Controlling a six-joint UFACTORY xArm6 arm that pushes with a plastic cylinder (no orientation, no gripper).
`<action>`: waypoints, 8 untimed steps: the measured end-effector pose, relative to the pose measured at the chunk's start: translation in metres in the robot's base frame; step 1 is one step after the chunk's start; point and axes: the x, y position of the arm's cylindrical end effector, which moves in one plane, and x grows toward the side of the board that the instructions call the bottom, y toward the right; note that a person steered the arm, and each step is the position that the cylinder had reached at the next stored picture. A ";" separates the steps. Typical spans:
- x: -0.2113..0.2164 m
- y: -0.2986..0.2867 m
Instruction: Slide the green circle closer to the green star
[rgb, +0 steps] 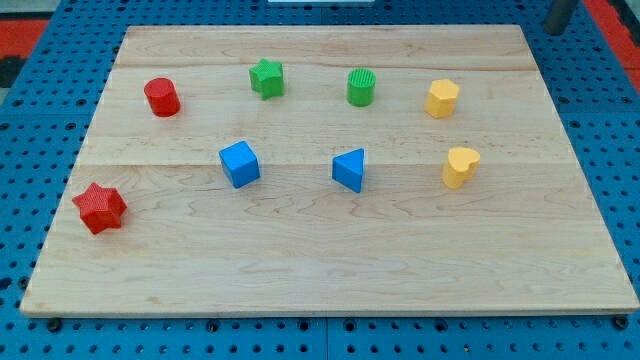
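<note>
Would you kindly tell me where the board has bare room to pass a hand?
The widest free patch is the wooden board along the view's bottom, below the blue cube, blue triangle and yellow heart. The top row is crowded: green star, green circle, yellow block. My tip sits top right, off the board.

The dark grey straight rod (560, 16) is cut off by the view's top edge at the right corner, beyond the light wooden board (330, 270). If its visible lower end is my tip, I cannot tell.
</note>
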 end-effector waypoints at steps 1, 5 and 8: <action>0.000 -0.001; 0.205 -0.031; 0.187 -0.165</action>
